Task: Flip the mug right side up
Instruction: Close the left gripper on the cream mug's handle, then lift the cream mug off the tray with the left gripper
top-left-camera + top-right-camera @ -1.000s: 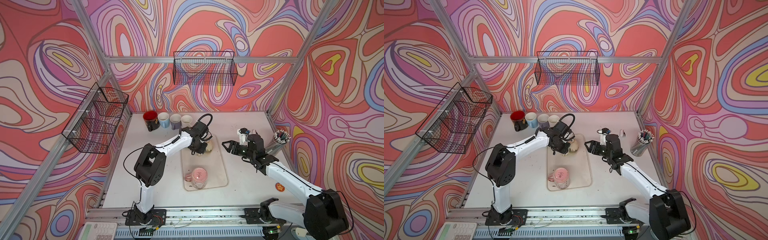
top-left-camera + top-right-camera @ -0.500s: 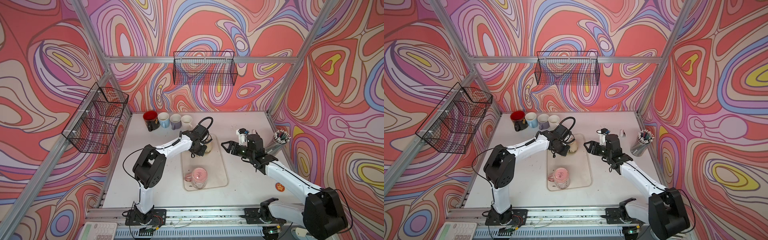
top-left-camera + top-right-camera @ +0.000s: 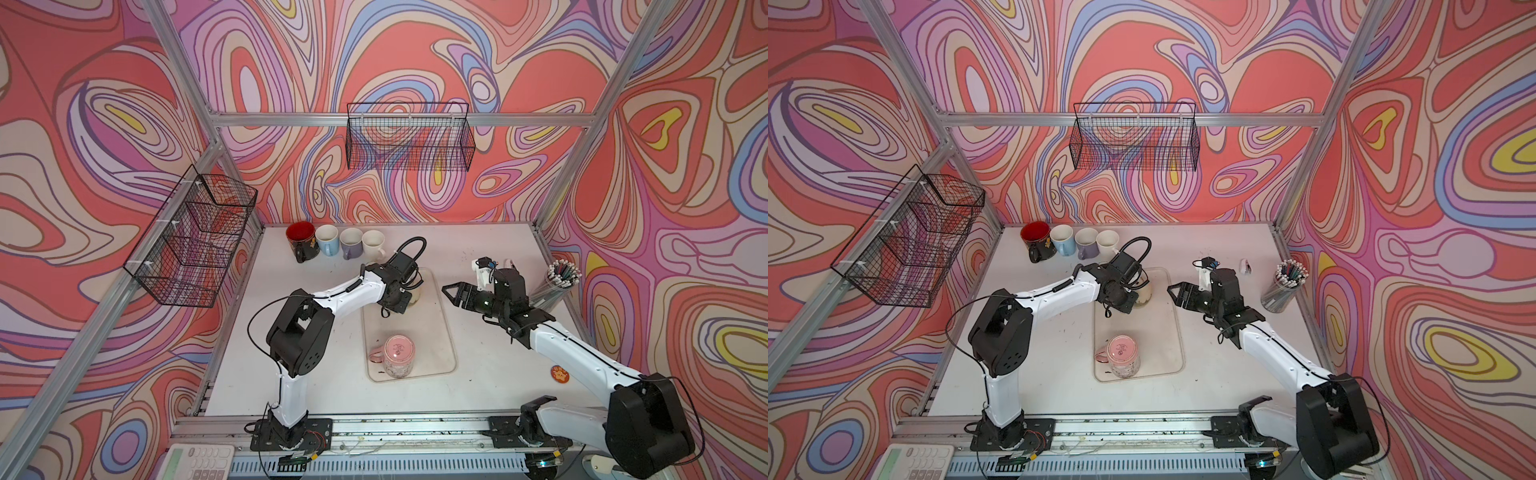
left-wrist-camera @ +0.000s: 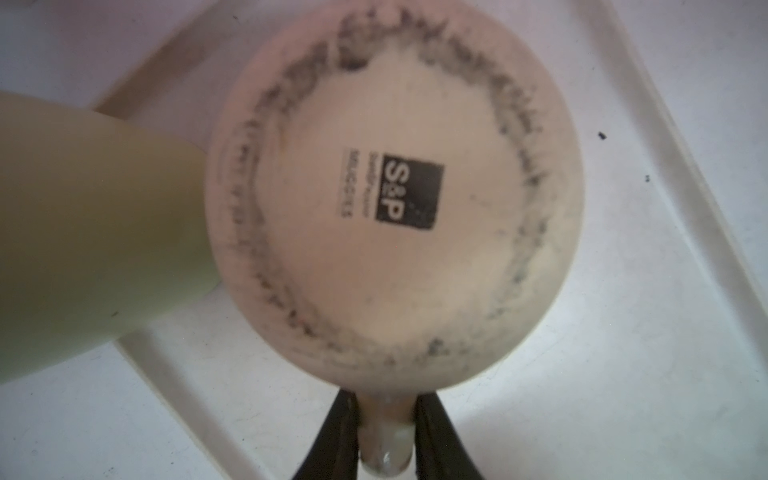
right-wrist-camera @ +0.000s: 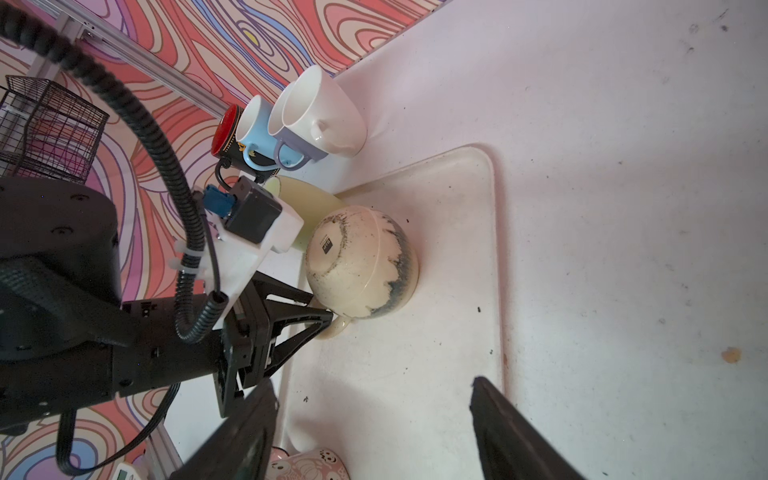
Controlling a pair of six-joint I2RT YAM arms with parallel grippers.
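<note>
The white desk is scuffed and speckled. A beige plastic tray with rounded corners lies on it.

The left arm reaches over the tray's far end and hides nearly all of the mug in both top views. The mug stands base up there, where it stood a second ago. It is round-bellied and glazed cream, with a dark speckled band and a black square stamp on its smudged base. The left jaws pinch its handle from both sides; the left wrist view cuts off their roots.

The right arm hangs over bare desk right of the tray, much as before, and the right jaws are spread on nothing.

A pink mug sits base up at the tray's near end. A green mug stands just beside the mug, hidden from above.
</note>
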